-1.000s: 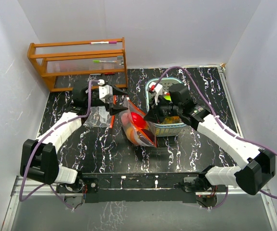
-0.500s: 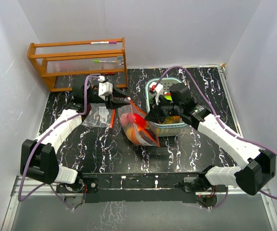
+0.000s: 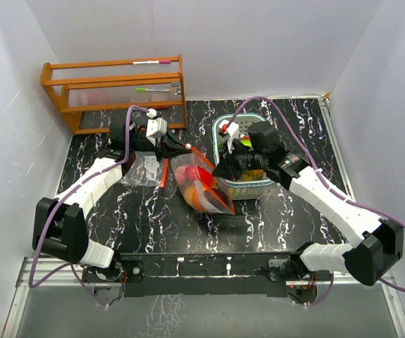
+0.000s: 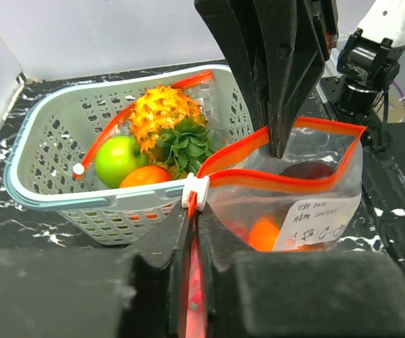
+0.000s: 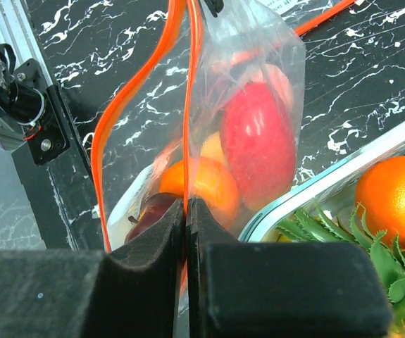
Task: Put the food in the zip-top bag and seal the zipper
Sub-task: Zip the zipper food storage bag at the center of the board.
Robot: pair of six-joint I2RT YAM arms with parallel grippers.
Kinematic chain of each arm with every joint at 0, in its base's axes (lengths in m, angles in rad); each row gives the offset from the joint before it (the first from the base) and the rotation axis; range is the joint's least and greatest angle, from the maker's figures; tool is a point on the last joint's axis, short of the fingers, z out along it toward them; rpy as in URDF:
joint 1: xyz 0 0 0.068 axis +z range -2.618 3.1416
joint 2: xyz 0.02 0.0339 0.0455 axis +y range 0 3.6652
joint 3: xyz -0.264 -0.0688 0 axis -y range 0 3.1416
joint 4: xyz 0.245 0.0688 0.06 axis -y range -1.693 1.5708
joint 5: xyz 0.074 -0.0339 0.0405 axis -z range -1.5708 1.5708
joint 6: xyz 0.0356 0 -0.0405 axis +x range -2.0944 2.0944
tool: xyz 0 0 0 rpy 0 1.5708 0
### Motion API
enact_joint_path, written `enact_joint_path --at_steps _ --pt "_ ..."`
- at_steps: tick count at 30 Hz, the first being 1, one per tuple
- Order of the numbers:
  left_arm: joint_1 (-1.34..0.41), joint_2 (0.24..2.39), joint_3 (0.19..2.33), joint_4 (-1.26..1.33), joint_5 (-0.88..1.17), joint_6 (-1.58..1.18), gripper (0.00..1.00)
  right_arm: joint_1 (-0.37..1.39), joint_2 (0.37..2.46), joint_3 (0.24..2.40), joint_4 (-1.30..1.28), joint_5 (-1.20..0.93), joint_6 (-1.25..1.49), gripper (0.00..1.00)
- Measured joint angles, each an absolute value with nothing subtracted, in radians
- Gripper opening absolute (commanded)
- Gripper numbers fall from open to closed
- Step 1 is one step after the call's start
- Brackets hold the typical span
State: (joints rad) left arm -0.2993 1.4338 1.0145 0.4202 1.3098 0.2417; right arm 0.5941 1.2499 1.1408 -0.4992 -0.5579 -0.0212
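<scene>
Left wrist view: left fingers (image 4: 153, 289) and right fingers (image 5: 272, 289) clamp the bag (image 4: 329, 179) rim (fruit (image 4: 262, 236) inside half-hidden).

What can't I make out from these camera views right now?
- Top view: the right arm covers most of the teal plastic basket, hiding most of what's inside.
- Left wrist view: the white label of the clear orange-zippered bag hides some of the fruit inside.
- Right wrist view: the bag's zipper runs off the top edge; the right hand hides the bag's bottom.
</scene>
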Motion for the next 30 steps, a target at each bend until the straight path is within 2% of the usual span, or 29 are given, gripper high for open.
enact_joint_path --at_steps 7,8,10,11,14,16,20,22,30 --pt "-0.305 1.435 1.019 0.412 1.314 0.208 0.0 0.593 1.247 1.142 -0.501 -0.544 -0.02 0.1" --pt "-0.305 1.437 1.026 0.392 1.318 0.208 0.0 0.593 1.247 1.144 -0.505 -0.538 -0.02 0.16" --pt "-0.305 1.448 1.052 0.337 1.325 0.208 0.0 0.593 1.247 1.154 -0.514 -0.521 -0.018 0.44" --pt "-0.305 1.452 1.064 0.312 1.324 0.206 0.0 0.593 1.247 1.162 -0.519 -0.509 -0.016 0.52" --pt "-0.305 1.453 1.072 0.257 1.312 0.161 0.0 0.593 1.244 1.202 -0.533 -0.476 -0.028 0.68" --pt "-0.305 1.453 1.072 0.219 1.285 0.128 0.0 0.593 1.235 1.237 -0.543 -0.466 -0.044 0.75" --pt "-0.305 1.456 1.118 0.082 1.263 0.111 0.0 0.593 1.218 1.313 -0.55 -0.463 -0.067 0.76" --pt "-0.305 1.465 1.177 0.006 1.262 0.122 0.0 0.593 1.225 1.364 -0.55 -0.473 -0.077 0.73" --pt "-0.305 1.483 1.264 -0.138 1.266 0.155 0.0 0.594 1.369 1.512 -0.512 -0.633 -0.104 0.68"
